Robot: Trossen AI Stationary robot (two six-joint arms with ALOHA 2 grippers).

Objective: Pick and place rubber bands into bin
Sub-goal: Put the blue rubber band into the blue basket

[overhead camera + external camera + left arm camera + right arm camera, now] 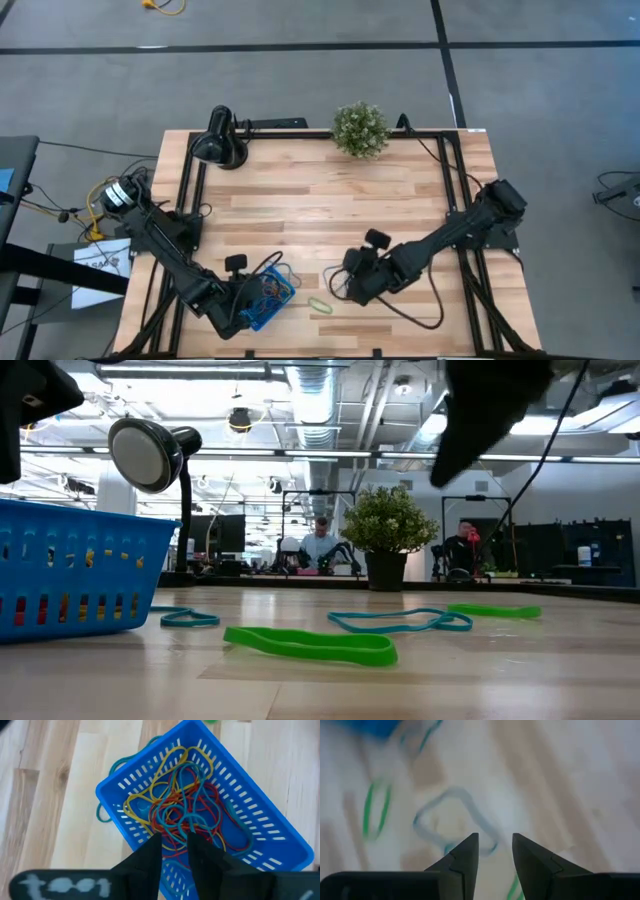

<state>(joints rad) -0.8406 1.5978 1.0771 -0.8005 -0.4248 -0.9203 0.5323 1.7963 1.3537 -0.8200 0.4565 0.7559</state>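
While my left arm hangs over the near left of the table (pixel 300 190), my right one reaches in toward the middle front. The bin (pixel 125 787) sits near the front edge, under my left claw (pixel 174 842), and holds a tangle of yellow, red and teal bands (pixel 185 810). That claw's fingers stand a narrow gap apart with nothing between them, so I judge the drop there is done.

My right claw (pixel 495 847) is only partly open and empty, hovering low over a teal band (pixel 455 820) lying flat on the wood. Another teal band (pixel 190 618) lies just beside the bin, and green ones (pixel 310 645) lie nearby toward the front.

To take the teal loop well, I should come straight down so one finger lands inside the loop and one outside, press lightly on the wood, then close. A thin flat band slips under fingertips easily, so I should close fully before lifting.
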